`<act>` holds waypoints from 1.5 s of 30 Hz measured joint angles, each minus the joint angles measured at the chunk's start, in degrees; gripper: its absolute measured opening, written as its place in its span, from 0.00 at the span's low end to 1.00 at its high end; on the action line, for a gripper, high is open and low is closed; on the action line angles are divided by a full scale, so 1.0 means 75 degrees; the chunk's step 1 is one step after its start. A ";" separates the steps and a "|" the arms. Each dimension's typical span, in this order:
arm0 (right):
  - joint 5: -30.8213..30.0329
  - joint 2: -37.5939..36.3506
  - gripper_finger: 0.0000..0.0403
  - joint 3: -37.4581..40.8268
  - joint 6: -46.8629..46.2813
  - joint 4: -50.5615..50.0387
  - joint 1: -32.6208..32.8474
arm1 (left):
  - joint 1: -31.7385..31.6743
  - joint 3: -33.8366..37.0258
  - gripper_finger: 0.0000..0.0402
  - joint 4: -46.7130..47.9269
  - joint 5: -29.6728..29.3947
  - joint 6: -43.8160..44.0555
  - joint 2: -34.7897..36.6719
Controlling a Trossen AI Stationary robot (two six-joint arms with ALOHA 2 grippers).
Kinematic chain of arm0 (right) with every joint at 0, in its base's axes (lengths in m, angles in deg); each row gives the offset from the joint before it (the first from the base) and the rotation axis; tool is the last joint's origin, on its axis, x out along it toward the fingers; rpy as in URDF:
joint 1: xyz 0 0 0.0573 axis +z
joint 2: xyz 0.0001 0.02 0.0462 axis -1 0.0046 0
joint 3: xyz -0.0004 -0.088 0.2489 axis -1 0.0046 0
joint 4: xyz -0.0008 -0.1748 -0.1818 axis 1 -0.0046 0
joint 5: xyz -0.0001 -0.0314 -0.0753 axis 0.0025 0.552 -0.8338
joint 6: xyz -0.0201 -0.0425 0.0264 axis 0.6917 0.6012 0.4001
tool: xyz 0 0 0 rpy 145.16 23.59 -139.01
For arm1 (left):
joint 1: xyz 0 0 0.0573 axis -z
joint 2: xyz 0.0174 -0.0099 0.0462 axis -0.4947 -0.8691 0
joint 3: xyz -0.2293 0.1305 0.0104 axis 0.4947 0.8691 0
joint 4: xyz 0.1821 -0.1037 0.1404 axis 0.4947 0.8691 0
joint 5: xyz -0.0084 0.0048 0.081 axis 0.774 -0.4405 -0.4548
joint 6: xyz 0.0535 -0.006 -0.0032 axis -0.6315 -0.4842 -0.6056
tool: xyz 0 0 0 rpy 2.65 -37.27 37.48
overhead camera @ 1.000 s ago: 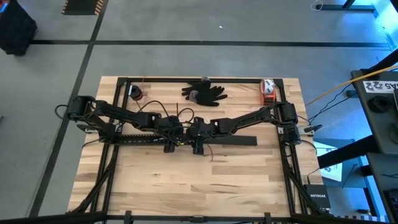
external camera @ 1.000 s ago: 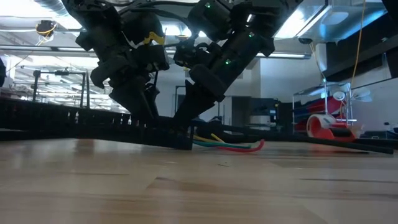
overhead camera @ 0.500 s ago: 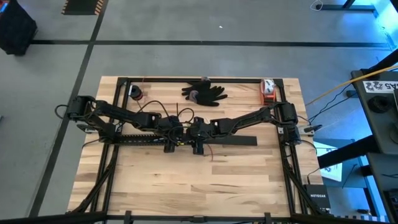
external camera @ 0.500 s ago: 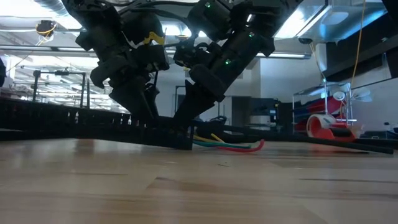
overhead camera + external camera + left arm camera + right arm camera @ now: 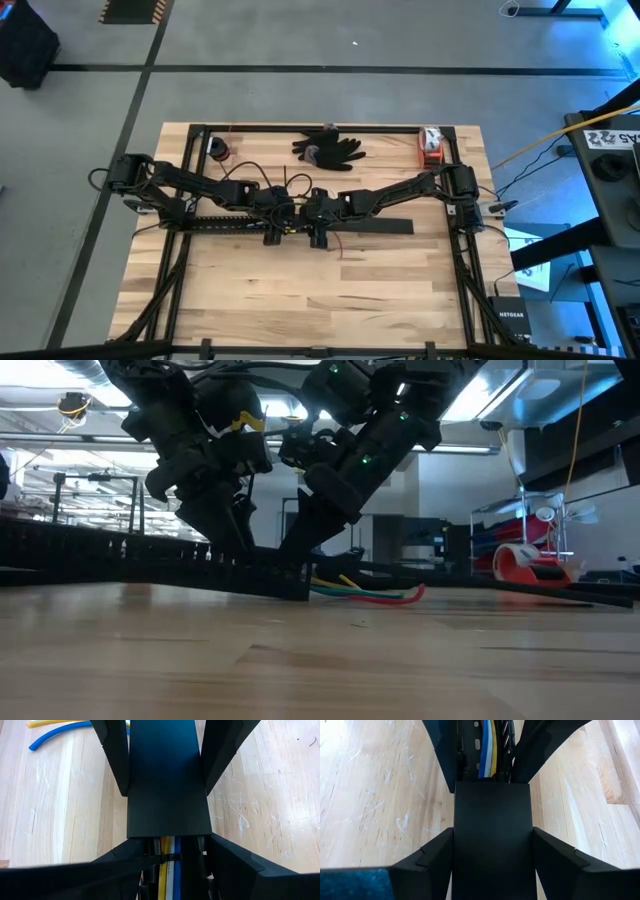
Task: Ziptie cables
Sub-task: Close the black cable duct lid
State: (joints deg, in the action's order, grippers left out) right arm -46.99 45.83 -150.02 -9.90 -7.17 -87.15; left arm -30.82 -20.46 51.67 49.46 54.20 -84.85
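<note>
A long black slotted bar [image 5: 215, 221] lies across the table's middle, and a flat black strip [image 5: 375, 226] continues its line to the right. The cables [image 5: 167, 870], yellow, white and blue, run inside the bar's channel. Coloured wire ends [image 5: 370, 593] stick out onto the wood. My left gripper [image 5: 272, 232] is shut on the bar and my right gripper [image 5: 318, 236] on the strip; they face each other closely. A thin dark band [image 5: 169, 856] crosses the cables; I cannot tell whether it is the ziptie. My left gripper pinches the slotted bar near its right end [image 5: 150, 851], one finger on each long side. The fingers slant down from the table's left and point along the bar. My right gripper pinches the flat strip near its left end [image 5: 492, 820], one finger against each long edge. The fingers slant down from the table's right and point along the strip, whose end covers the bar's channel.
A black glove [image 5: 328, 147], a small spool [image 5: 217, 149] and an orange-red object [image 5: 431, 147] lie along the far edge. Black frame rails [image 5: 462, 250] run down both sides. Bare wood [image 5: 320, 300] fills the near half.
</note>
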 joint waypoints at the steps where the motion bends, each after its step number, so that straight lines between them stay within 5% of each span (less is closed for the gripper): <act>1: 0.0000 0.0000 0.56 0.0000 0.0000 0.0000 0.0000 | 0.0000 0.0005 0.49 -0.0018 0.0000 0.0000 0.0000; 19: 0.0006 0.0006 0.56 -0.0003 -0.0019 0.0029 0.0000 | -0.0009 -0.0040 0.49 0.0042 -0.0017 -0.0021 -0.0015; 32: 0.0001 0.0009 0.56 -0.0009 0.0050 0.0061 0.0003 | -0.0093 -0.0280 0.49 0.0721 -0.0312 0.0211 0.1425; 45: 0.0025 0.0023 0.56 0.0001 0.0375 0.0277 0.0003 | -0.0093 0.0069 0.49 -0.0165 -0.0537 0.0883 -0.0021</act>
State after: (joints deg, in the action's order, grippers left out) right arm -46.81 46.01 -150.01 -7.09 -5.09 -87.13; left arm -31.52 -19.94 50.43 45.43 60.82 -85.01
